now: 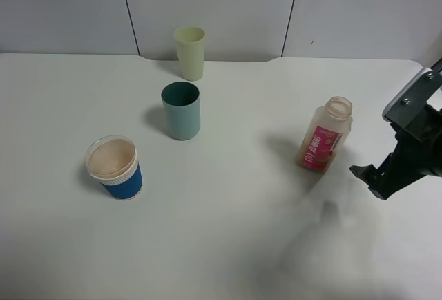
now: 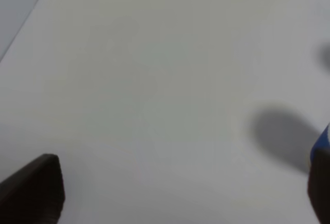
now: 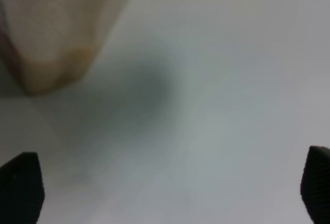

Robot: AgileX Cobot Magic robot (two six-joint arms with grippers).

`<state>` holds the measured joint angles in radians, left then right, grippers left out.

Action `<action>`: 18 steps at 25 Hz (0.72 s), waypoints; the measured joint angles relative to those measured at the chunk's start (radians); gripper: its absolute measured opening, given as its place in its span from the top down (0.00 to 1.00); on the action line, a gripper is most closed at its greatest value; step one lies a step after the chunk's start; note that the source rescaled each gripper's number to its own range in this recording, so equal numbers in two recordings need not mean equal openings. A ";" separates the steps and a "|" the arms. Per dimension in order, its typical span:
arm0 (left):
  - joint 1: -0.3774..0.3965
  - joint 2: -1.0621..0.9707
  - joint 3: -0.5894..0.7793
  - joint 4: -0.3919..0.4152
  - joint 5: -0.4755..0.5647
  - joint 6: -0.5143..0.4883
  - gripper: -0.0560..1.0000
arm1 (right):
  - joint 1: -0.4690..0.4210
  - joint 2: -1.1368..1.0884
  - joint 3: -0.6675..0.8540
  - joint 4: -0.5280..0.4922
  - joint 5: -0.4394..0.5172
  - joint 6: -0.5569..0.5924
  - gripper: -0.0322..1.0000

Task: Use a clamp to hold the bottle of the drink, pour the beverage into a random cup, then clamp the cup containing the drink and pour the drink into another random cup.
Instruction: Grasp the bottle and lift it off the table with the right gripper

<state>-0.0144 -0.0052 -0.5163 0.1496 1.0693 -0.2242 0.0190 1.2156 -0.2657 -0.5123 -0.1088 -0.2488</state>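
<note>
The bottle of the drink stands upright on the white bench, toward the right side and well apart from the 3 cups. Its wide neck is open, with no cap seen. The right claw is spread wide and empty, low over the bench just beside the bottle. In the right wrist view the pale squarish body sits ahead of the fingers and off toward 1 of them, not between them. The left claw is also released and holds nothing, with a sliver of the cup containing the drink at the edge of 1 finger. From above, that blue-and-white cup stands at the left, the teal tumbler sits near the middle, and a pale yellow-green tumbler stands behind it. The bottle looks like thin translucent plastic, so it is probably light and likely to dent under a hard squeeze, which could push liquid up the open neck. How full it is cannot be told. Its flat faces suit the flat plates, so the best hold seems to be across 2 opposite faces at label height, below the shoulder. The glossy label may be slippery. The blue-and-white cup looks soft-walled too, and the ribbed white band seems its firmest place to take.
</note>
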 joint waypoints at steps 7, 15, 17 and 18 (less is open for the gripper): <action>0.000 0.000 0.000 0.000 0.000 0.000 0.11 | 0.000 0.162 -0.002 -0.053 -0.183 0.001 0.00; 0.000 0.000 0.000 0.000 0.000 0.000 0.11 | 0.000 0.286 -0.003 -0.084 -0.382 0.041 0.00; 0.000 0.000 0.000 0.000 0.000 0.000 0.11 | 0.000 0.334 -0.003 -0.084 -0.432 0.044 0.00; 0.000 0.000 0.000 0.000 0.000 0.000 0.11 | 0.000 0.334 -0.003 -0.084 -0.432 0.044 0.00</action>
<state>-0.0144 -0.0052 -0.5163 0.1496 1.0693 -0.2242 0.0190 1.5499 -0.2685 -0.5962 -0.5405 -0.2047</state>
